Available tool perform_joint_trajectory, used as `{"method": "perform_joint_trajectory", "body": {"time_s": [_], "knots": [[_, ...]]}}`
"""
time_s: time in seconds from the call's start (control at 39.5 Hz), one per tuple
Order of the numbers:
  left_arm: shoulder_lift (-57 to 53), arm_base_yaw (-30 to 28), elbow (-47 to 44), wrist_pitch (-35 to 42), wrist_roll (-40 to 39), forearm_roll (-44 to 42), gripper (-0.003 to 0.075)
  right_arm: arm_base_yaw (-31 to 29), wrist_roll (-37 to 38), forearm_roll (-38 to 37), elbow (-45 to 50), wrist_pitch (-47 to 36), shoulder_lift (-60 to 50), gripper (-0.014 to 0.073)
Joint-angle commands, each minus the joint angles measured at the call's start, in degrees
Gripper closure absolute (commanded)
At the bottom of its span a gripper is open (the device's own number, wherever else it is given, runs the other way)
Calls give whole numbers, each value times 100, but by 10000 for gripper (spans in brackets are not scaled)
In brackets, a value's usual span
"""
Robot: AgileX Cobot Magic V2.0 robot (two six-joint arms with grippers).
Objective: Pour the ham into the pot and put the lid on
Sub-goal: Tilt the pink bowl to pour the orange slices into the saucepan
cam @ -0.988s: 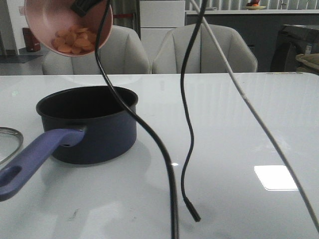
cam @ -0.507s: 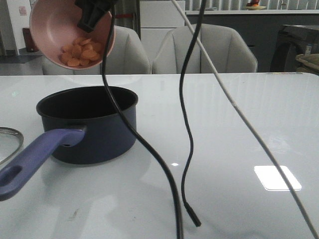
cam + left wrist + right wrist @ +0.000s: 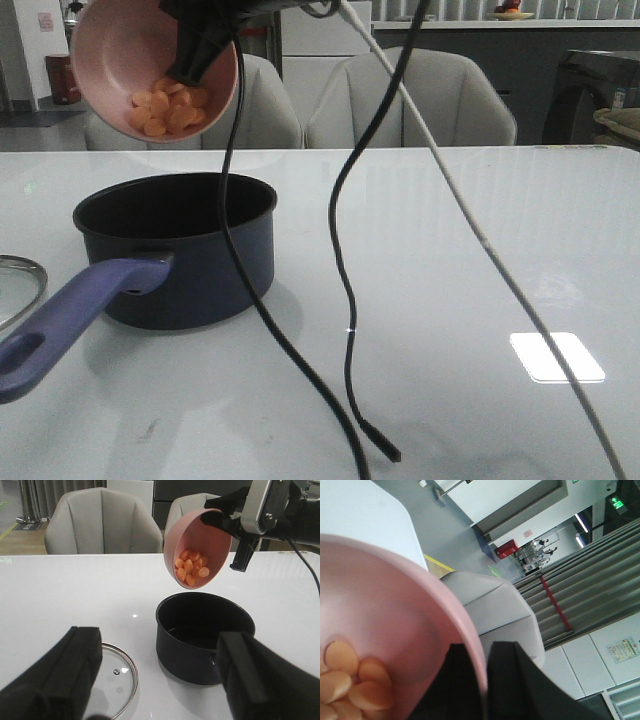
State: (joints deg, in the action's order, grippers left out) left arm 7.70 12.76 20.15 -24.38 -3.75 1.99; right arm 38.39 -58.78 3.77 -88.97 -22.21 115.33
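Note:
My right gripper [image 3: 197, 48] is shut on the rim of a pink bowl [image 3: 110, 50], holding it tilted in the air above the pot's far side. Orange ham slices [image 3: 165, 108] lie heaped in the bowl's low part [image 3: 192, 569]. The dark navy pot [image 3: 190, 270] stands below with its black inside bare and its purple-blue handle [image 3: 70, 315] pointing front-left. The glass lid [image 3: 112, 677] lies flat on the table beside the pot. My left gripper [image 3: 160, 652] hangs open over the lid and pot, holding nothing. In the right wrist view, the gripper [image 3: 485, 652] pinches the bowl wall [image 3: 380, 610].
Two black cables [image 3: 245, 300] and a white cable [image 3: 480, 240] hang down in front of the front camera, right of the pot. Two grey chairs [image 3: 410, 95] stand behind the white table [image 3: 450, 300].
The bowl has moved right and a little lower, closer over the pot, with the ham still inside. The hanging cables have swung with the arm.

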Motion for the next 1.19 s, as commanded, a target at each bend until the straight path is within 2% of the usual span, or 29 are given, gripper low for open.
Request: {"method": "perform_joint_trajectory", "body": {"time_s": [0.0,0.3,0.58,0.79,0.91,1.17], "knots": [[65,44,163,455,-2,40,200,10,-41,-15,79,-1200,-552,451],[65,44,163,455,-2,40,200,42,-41,-21,859,-2815,-689,451],[65,44,163,455,-2,40,200,42,-41,-44,954,-3070,-616,451],[65,44,163,455,-2,40,200,42,-41,-113,954,-3847,-500,451],[65,44,163,455,-2,40,200,42,-28,-113,954,-3757,-458,451],[65,44,163,455,-2,40,200,22,901,-134,918,-2371,-707,451]]}}
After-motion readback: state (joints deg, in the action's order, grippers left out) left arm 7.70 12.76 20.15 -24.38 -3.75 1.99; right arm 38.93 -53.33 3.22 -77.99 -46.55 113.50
